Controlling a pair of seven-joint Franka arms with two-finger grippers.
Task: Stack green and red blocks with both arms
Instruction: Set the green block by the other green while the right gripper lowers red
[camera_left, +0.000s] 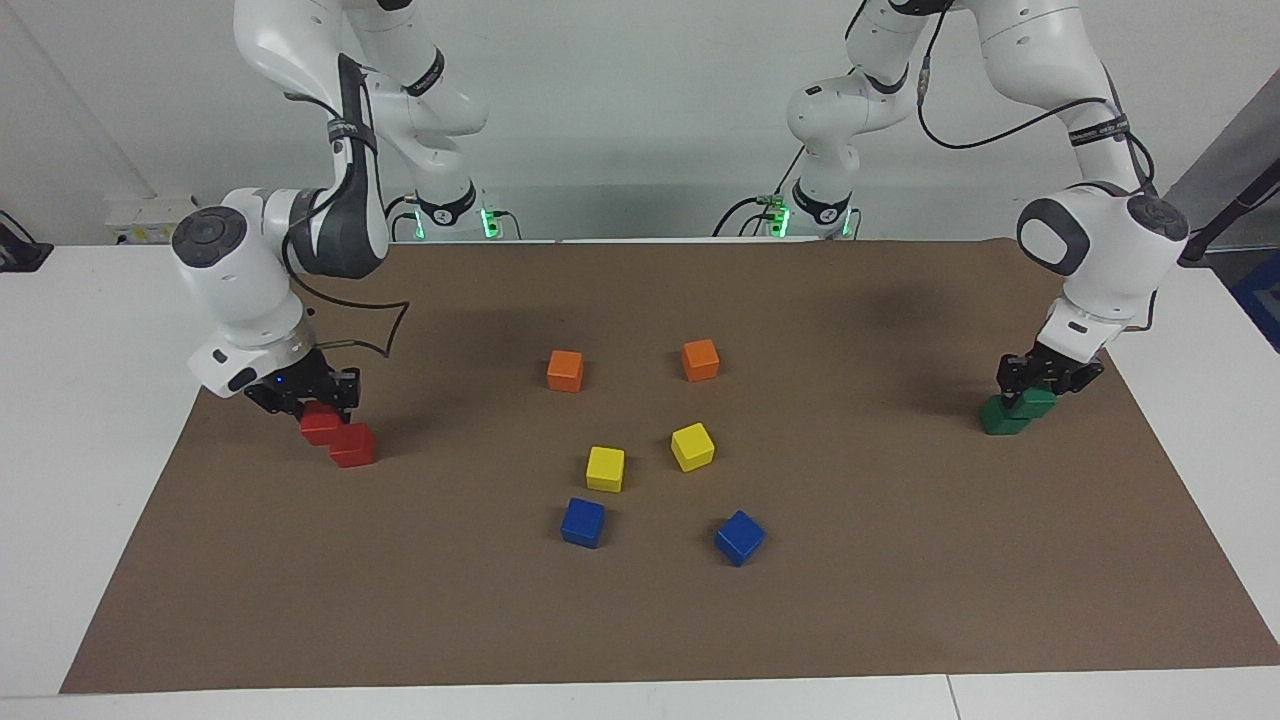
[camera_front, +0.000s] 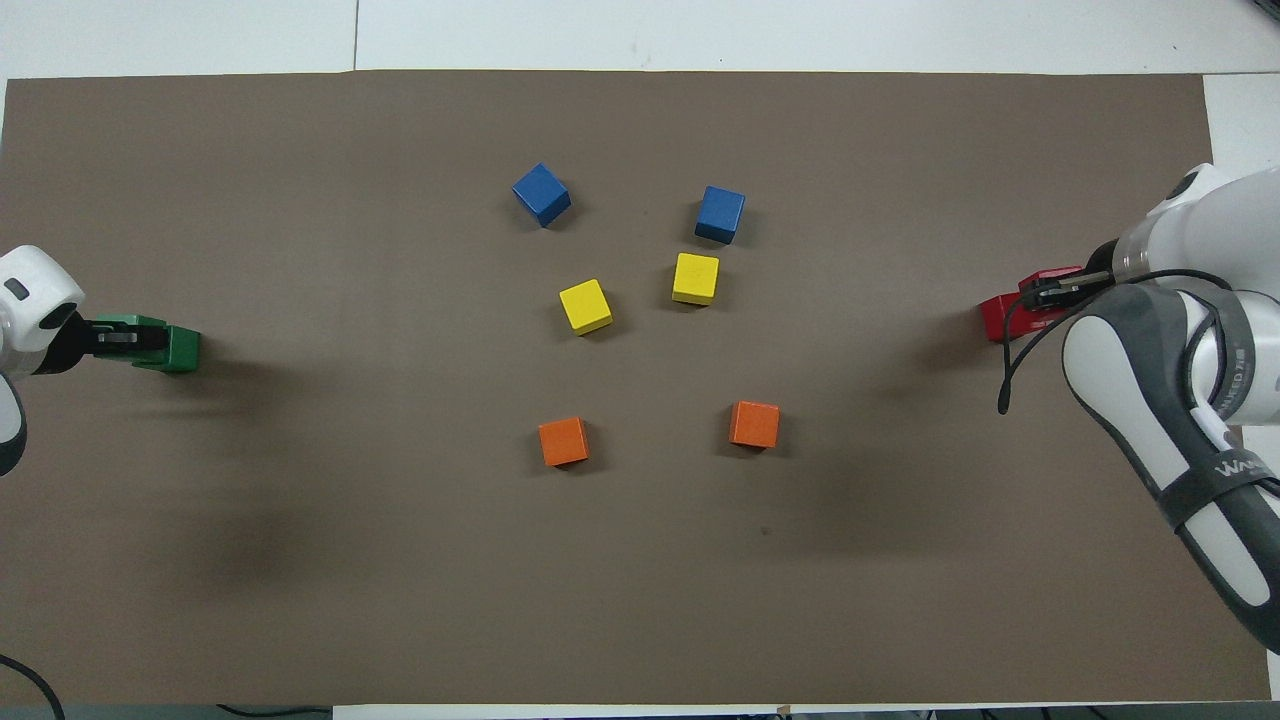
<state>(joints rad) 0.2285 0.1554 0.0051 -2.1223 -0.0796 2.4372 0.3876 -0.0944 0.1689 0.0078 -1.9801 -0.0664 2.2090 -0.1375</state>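
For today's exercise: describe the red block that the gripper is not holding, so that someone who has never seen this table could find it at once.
Start at the brown mat and go to the right arm's end, where the right gripper is holding a red block up in the air. The wanted red block sits on the mat beneath that one. No gripper is on it, but its top is partly covered from above by the held block.

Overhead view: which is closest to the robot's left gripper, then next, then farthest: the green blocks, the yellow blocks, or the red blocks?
From the left gripper:
1. Green blocks: right at it, at the left arm's end of the table.
2. Yellow blocks: mid-table.
3. Red blocks: at the right arm's end, under the right gripper.
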